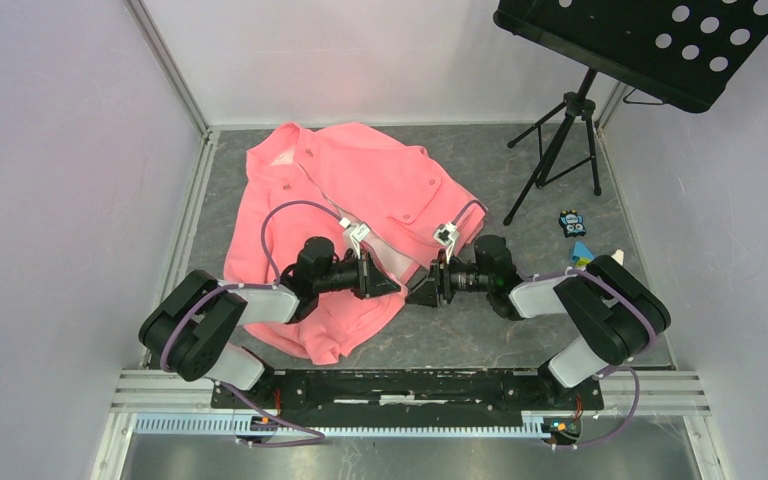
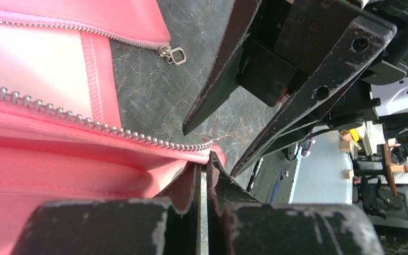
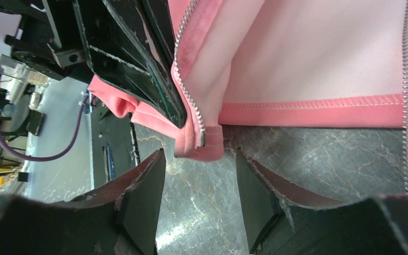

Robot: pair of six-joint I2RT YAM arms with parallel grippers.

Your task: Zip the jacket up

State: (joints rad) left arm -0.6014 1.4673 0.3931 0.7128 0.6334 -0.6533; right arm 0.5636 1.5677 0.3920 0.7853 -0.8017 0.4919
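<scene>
The left gripper [image 2: 204, 167], jaws clamped on the jacket [image 1: 360, 180], is steadying its bottom zipper [image 2: 85, 123] end so the right gripper [image 3: 199, 159], jaws apart, is hovering just beside it.

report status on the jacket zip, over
Left end effector shut on jacket hem corner. Right end effector open, tips at that corner. Zipper unjoined, slider on other edge. Music stand far right, clear of arms.

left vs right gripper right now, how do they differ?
The left gripper is shut, pinching the jacket's bottom corner beside the zipper teeth; the right gripper is open, holding nothing. The left gripper grips cloth; the right gripper's fingers only flank that corner's tip. Shared: both lie low, facing each other at the hem.
</scene>
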